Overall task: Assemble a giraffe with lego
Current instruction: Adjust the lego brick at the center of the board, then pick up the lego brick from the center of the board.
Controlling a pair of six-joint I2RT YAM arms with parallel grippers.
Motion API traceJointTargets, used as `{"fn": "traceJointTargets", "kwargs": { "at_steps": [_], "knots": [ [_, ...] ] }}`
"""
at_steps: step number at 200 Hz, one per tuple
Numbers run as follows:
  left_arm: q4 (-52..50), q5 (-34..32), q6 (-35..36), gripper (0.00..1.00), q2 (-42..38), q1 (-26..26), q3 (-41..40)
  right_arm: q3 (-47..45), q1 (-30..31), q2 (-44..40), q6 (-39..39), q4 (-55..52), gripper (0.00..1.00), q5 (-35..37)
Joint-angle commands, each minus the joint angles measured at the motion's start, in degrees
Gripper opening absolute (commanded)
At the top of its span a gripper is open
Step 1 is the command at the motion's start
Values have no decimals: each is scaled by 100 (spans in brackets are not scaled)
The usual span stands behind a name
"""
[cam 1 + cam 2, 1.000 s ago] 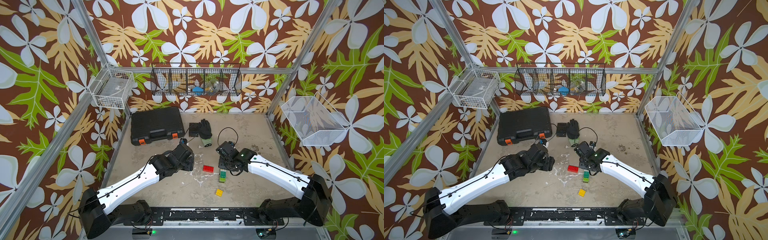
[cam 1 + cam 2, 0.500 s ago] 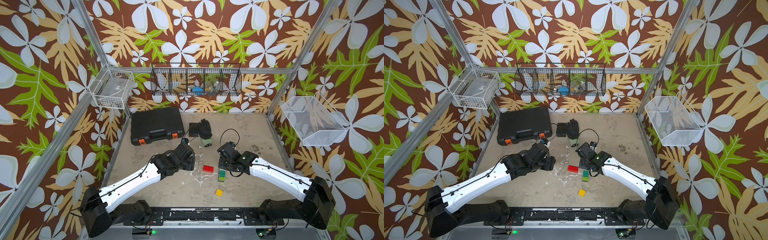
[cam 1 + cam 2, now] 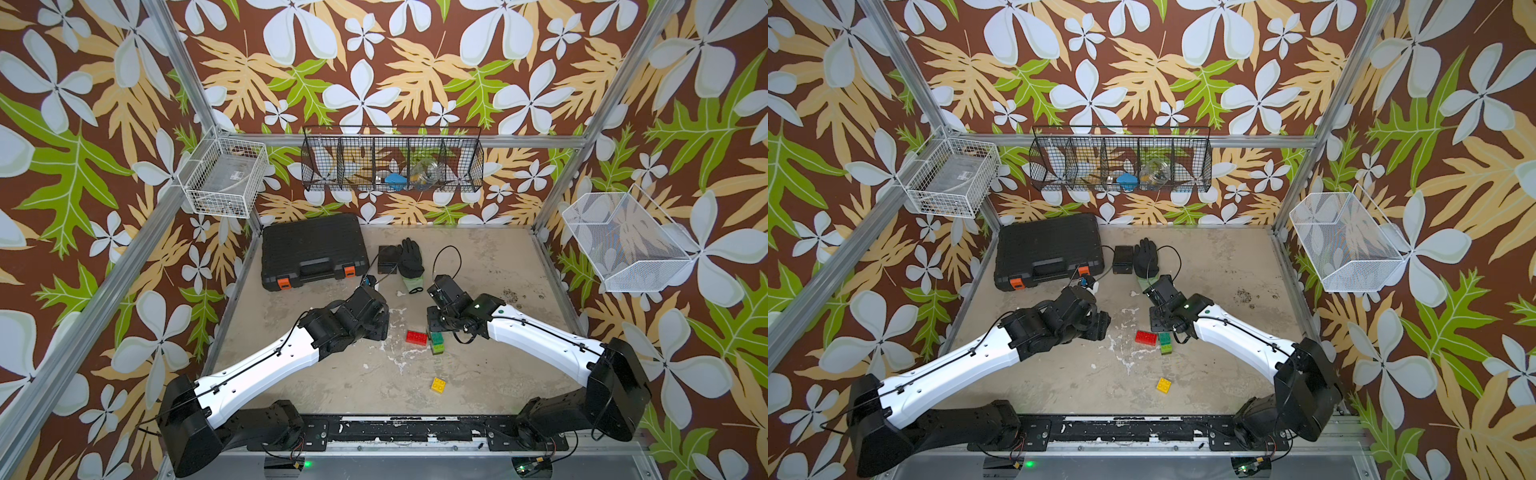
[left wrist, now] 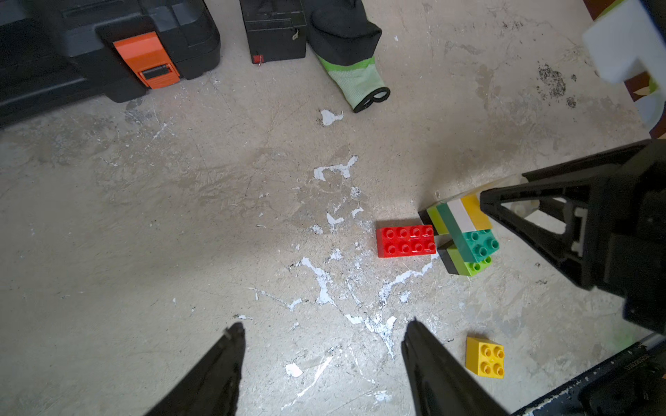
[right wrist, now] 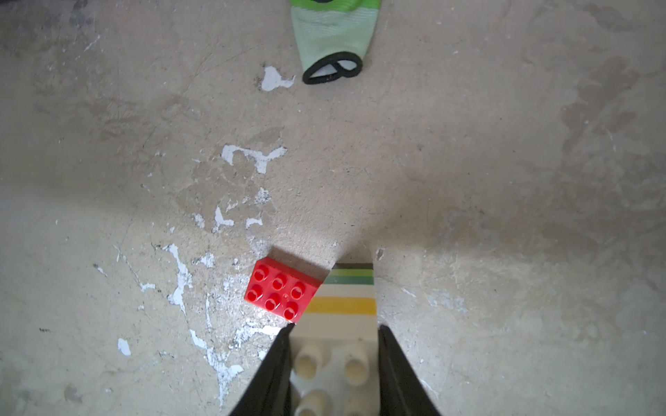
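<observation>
On the scuffed beige tabletop (image 3: pixel 374 386), the right gripper (image 5: pixel 333 327) stayed clamped on the neck of the headless brick giraffe (image 4: pixel 465 230), which had slid beside the long red studded brick (image 4: pixel 405 240), likely its head, while the left gripper (image 4: pixel 323 323) waited, jaws apart.

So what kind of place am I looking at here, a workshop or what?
Most likely a robot test booth, not a workshop: a left arm and right arm mounted on a base rail, an aluminium frame holding leaf-print walls, and a black wire basket above a scuffed tabletop.
</observation>
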Motion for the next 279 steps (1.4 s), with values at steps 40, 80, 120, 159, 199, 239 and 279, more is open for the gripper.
{"fn": "traceJointTargets", "kwargs": {
  "at_steps": [40, 80, 120, 159, 199, 239, 279],
  "knots": [
    [-99, -29, -146, 73, -46, 12, -65, -207, 22, -393, -1745, -1059, 21, -769],
    [-128, -35, -245, 73, -20, 9, -47, -212, 15, -455, -1963, -998, 45, -689],
    [-143, -78, -313, 73, 32, 6, -5, -208, 15, -641, -1895, -727, 72, -566],
    [-176, -148, -306, 73, 59, 14, 71, 11, 14, -895, -1537, -639, 92, -568],
    [-219, -252, -270, 73, 42, 12, 139, -120, 29, -1857, 711, -1579, 100, -91],
    [-87, -98, -189, 73, 25, 7, -16, -1247, 1618, -3241, 4519, -1899, 97, 425],
    [49, 109, -17, 73, -135, 11, -236, -978, 2781, -2078, 5286, -1952, 99, 803]
  ]
}}
